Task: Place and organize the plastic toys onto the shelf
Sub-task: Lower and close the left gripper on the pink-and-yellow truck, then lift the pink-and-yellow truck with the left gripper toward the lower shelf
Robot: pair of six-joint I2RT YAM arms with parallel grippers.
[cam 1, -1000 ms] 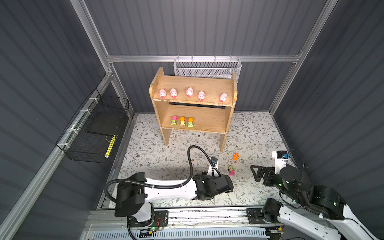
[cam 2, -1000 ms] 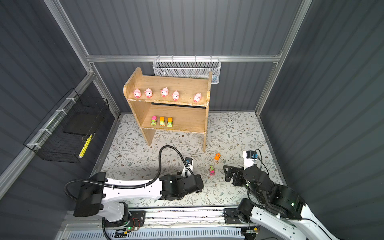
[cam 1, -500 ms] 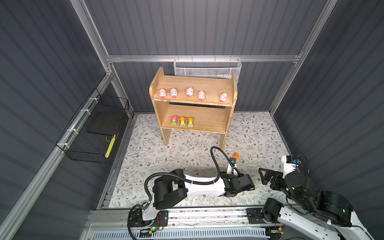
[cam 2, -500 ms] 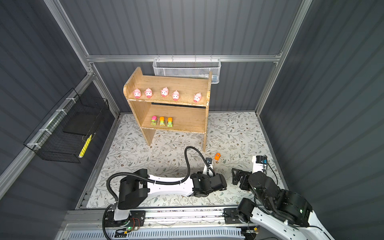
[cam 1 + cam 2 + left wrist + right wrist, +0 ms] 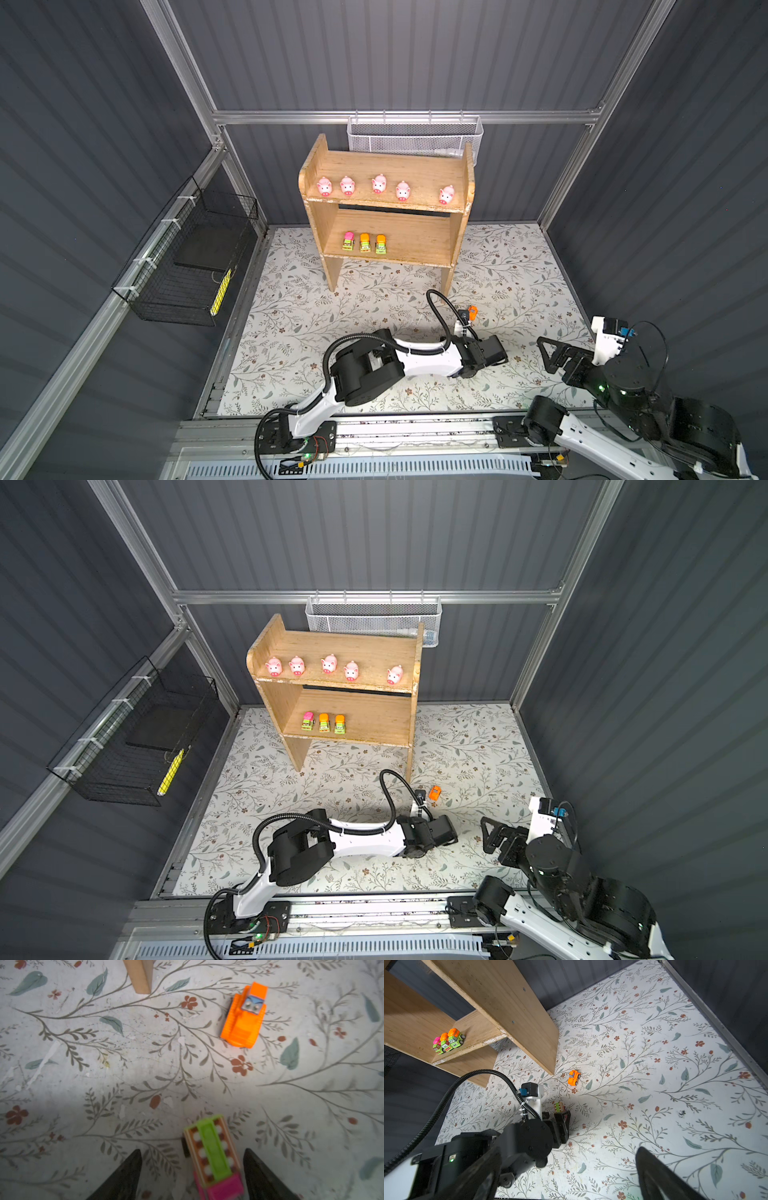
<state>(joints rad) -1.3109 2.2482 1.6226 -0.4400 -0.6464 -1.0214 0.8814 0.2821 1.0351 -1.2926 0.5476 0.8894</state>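
- Left gripper [image 5: 192, 1150] stands open astride the pink-and-green truck [image 5: 212, 1155], out front of the shelf [image 5: 415, 247], not gripping it.
- Right gripper [image 5: 568, 1150] gapes wide, empty.

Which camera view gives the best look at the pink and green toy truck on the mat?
The left wrist view: the truck sits close, between the open fingers. The right wrist view shows the truck small, partly behind the left arm. In both top views that arm hides it.
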